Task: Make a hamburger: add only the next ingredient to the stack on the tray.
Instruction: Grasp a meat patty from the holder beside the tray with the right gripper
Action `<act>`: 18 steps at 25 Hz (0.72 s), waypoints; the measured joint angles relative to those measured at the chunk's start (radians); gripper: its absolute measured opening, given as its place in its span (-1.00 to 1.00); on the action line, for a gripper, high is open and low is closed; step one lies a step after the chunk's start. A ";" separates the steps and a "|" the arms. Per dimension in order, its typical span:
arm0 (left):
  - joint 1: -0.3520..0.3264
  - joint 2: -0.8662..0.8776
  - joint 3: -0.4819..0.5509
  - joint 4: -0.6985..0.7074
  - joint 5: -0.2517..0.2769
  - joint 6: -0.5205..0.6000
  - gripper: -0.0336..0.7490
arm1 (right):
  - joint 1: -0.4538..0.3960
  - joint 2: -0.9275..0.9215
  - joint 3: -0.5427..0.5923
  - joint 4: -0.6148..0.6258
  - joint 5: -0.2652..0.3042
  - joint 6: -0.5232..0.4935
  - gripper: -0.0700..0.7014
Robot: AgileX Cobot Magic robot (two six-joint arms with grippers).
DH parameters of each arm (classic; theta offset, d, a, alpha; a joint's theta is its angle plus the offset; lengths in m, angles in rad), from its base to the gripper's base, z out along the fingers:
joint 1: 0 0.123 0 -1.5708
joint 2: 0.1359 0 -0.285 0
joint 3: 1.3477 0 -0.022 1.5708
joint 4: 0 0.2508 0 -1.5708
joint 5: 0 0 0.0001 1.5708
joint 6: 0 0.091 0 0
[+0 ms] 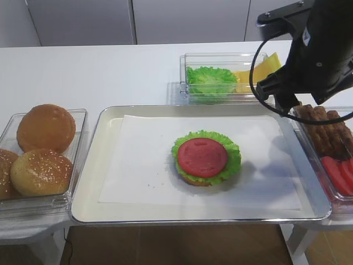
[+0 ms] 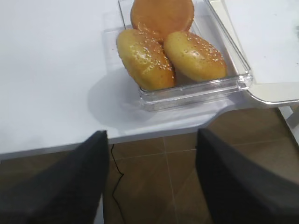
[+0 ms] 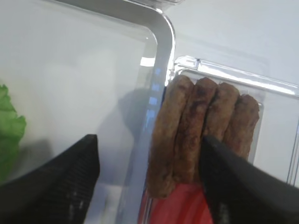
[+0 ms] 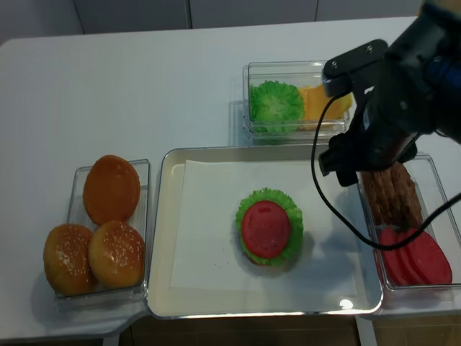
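Observation:
The stack (image 1: 204, 159) (image 4: 268, 227) of bun base, lettuce and a tomato slice lies on the paper in the middle of the tray (image 1: 88, 165) (image 4: 162, 238). Several brown patties (image 3: 196, 126) (image 1: 325, 132) (image 4: 392, 194) stand on edge in a clear box right of the tray. My right gripper (image 3: 149, 151) hangs open just above them. One finger (image 3: 84, 163) is over the tray side and the other (image 3: 219, 158) over the patties; nothing is held. The right arm (image 1: 314, 55) hides it from above. My left gripper (image 2: 149, 140) is open and empty, off the table's front edge.
A clear box of whole buns (image 1: 44, 149) (image 2: 168, 51) (image 4: 108, 223) sits left of the tray. Behind the tray a box holds loose lettuce and cheese (image 1: 220, 80) (image 4: 288, 101). Red tomato slices (image 1: 339, 171) (image 4: 414, 256) (image 3: 182, 205) share the patties' box.

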 joint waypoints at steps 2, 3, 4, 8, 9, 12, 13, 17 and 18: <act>0.000 0.000 0.000 0.000 0.000 0.000 0.21 | 0.000 0.010 0.000 -0.014 -0.002 0.009 0.40; 0.000 0.000 0.000 0.000 0.000 0.000 0.21 | 0.000 0.013 0.000 -0.022 -0.002 0.011 0.38; 0.000 0.000 0.000 0.000 0.000 0.000 0.21 | 0.000 0.017 0.000 -0.025 -0.002 0.013 0.36; 0.000 0.000 0.000 0.000 0.000 0.000 0.21 | 0.000 0.031 0.000 -0.029 -0.004 0.019 0.28; 0.000 0.000 0.000 0.000 0.000 0.000 0.21 | 0.000 0.031 0.000 -0.031 -0.006 0.019 0.27; 0.000 0.000 0.000 0.000 0.000 0.000 0.21 | 0.000 0.035 0.000 -0.042 -0.014 0.021 0.26; 0.000 0.000 0.000 0.000 0.000 0.000 0.21 | 0.000 0.038 0.000 -0.049 -0.014 0.023 0.26; 0.000 0.000 0.000 0.000 0.000 0.000 0.21 | 0.000 0.060 0.000 -0.055 -0.014 0.026 0.26; 0.000 0.000 0.000 0.000 0.000 0.000 0.21 | 0.000 0.062 0.000 -0.055 -0.014 0.028 0.26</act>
